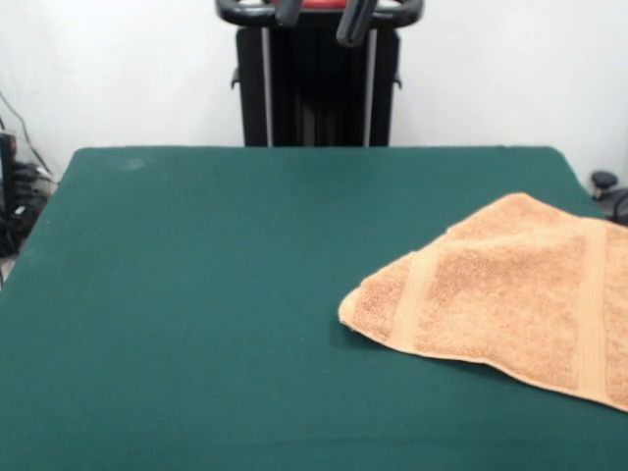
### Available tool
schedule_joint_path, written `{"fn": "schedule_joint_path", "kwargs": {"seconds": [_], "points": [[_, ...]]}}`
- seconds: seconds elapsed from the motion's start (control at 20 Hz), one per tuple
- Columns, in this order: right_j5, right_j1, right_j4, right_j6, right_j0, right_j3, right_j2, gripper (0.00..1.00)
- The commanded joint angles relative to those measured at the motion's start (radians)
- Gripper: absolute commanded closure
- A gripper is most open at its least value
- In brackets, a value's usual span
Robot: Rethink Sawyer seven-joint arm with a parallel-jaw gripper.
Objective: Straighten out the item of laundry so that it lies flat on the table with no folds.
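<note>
The towel (505, 294) (no writing visible) lies on the table (196, 294); the fingers' (319, 15) state seems unreadable.

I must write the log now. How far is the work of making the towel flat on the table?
The towel lies folded on the green table at the picture's right, with both woven bands showing. Its right part runs past the picture's edge, so that part cannot be judged. Nothing is in hand: the gripper hangs drawn back at the top. The towel still has to be unfolded.

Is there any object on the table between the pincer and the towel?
Nothing visible. The pincer hangs at the top edge, and only bare green table lies between it and the towel.
</note>
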Motion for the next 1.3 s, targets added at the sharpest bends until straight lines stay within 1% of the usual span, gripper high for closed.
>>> {"fn": "schedule_joint_path", "kwargs": {"seconds": [0.05, 0.1, 0.2, 0.3, 0.35, 0.4, 0.55, 0.75, 0.95, 1.2, 1.3], "points": [[0.552, 0.011, -0.173, -0.263, -0.15, -0.17, 0.14, 0.0], [0.513, 0.031, -0.178, -0.265, -0.166, -0.166, 0.145, 0.0], [0.411, 0.076, -0.184, -0.216, -0.182, -0.134, 0.176, 0.0], [0.334, 0.117, -0.193, -0.176, -0.199, -0.109, 0.226, 0.0], [0.308, 0.132, -0.181, -0.152, -0.211, -0.097, 0.26, 0.0], [0.297, 0.144, -0.17, -0.128, -0.222, -0.088, 0.29, 0.0], [0.28, 0.171, -0.164, -0.094, -0.236, -0.083, 0.338, 0.0], [0.191, 0.169, -0.158, -0.062, -0.245, -0.032, 0.388, 0.0], [0.127, 0.178, -0.151, -0.014, -0.244, -0.006, 0.423, 0.0], [0.122, 0.187, -0.137, 0.006, -0.253, 0.019, 0.479, 0.0], [0.153, 0.188, -0.13, 0.032, -0.246, 0.018, 0.486, 0.0]]}}
